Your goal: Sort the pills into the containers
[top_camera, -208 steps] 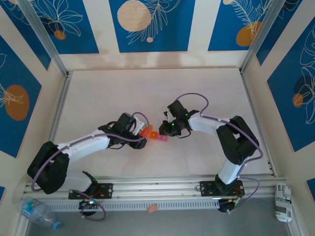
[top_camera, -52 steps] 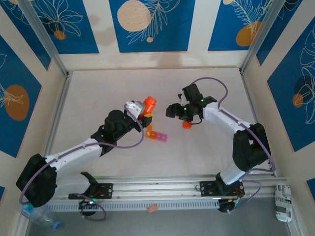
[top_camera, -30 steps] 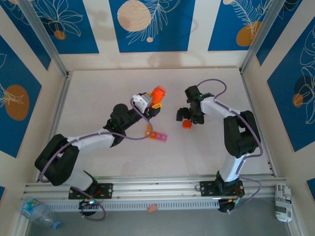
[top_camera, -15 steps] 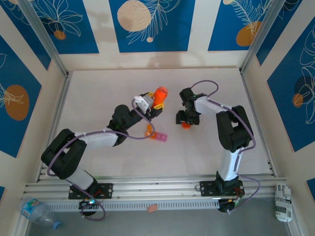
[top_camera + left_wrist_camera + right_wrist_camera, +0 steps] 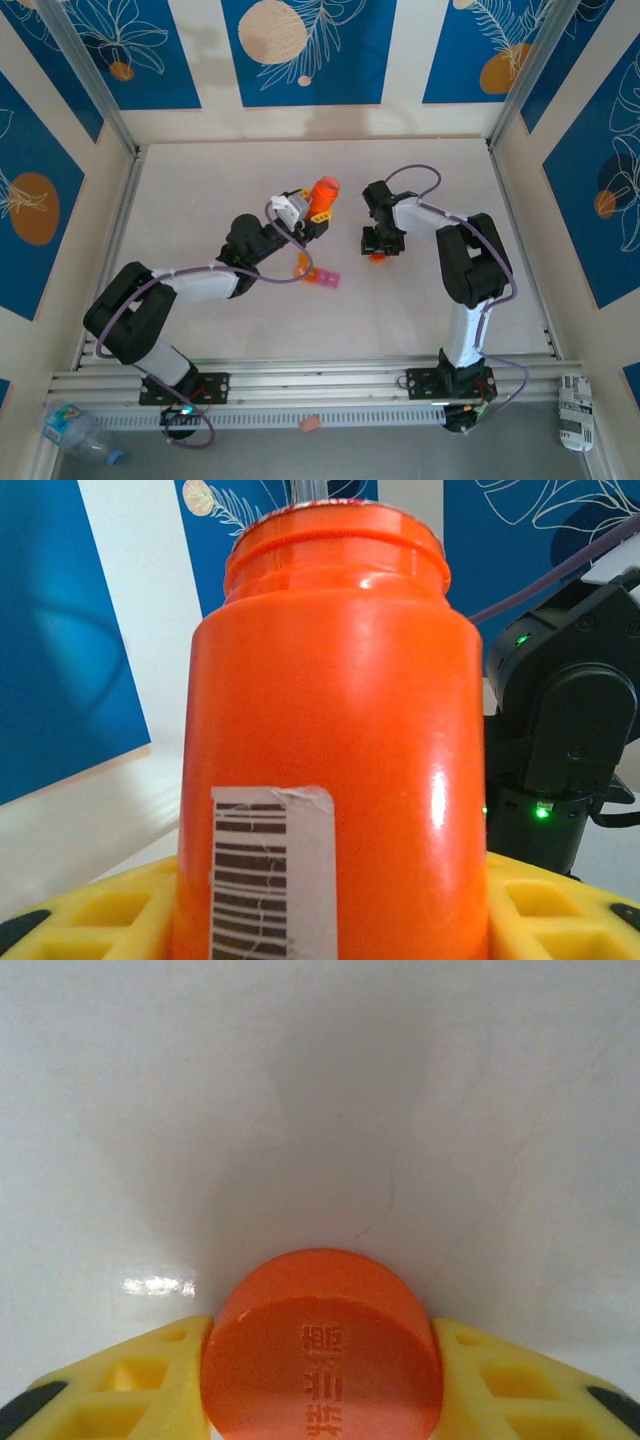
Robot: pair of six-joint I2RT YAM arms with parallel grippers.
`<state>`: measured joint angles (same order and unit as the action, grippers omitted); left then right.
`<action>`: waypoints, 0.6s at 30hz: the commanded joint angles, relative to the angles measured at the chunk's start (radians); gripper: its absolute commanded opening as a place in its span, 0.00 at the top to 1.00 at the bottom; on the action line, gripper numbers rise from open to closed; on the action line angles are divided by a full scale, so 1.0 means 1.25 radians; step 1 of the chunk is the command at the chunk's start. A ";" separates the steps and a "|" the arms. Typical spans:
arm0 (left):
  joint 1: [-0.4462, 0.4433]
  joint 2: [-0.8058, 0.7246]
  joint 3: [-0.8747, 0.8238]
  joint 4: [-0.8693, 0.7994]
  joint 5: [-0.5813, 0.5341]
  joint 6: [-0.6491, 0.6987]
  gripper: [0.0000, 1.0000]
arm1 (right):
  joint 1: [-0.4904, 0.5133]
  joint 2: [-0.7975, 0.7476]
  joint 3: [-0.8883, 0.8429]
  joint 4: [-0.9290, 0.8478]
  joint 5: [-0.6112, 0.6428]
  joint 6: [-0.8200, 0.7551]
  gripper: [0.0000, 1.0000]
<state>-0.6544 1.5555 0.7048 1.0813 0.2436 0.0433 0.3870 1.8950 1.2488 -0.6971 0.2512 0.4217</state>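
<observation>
The left gripper [image 5: 313, 211] was clamped on the orange bottle [image 5: 330, 730] and held it up. The right gripper [image 5: 378, 249] was squeezed on the orange cap [image 5: 320, 1350], which sat flat on the table [image 5: 220, 180]. The containers [image 5: 318, 275] lay near the table's middle. I think the cap needed an even squeeze and a straight lift, with the bottle held upright.

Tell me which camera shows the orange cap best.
Right wrist: the orange cap sits large and close between the yellow fingers, with the embossed lettering on its top visible. The top external view shows it as a small orange spot under the right gripper.
</observation>
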 commanded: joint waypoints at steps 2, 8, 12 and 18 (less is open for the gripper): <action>0.012 0.016 -0.007 0.062 0.013 -0.016 1.00 | 0.005 -0.005 -0.013 -0.011 -0.020 0.005 0.64; 0.015 0.028 -0.008 0.049 0.021 0.000 1.00 | -0.006 -0.071 0.018 -0.026 -0.075 0.017 0.66; 0.018 0.038 -0.013 0.058 0.026 0.006 1.00 | -0.023 -0.104 0.044 -0.042 -0.126 0.028 0.66; 0.024 0.068 -0.020 0.090 0.037 0.012 1.00 | -0.055 -0.142 0.091 -0.064 -0.204 0.045 0.66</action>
<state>-0.6395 1.6226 0.6868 1.1164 0.2626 0.0372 0.3370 1.7615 1.3197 -0.7349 0.0879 0.4541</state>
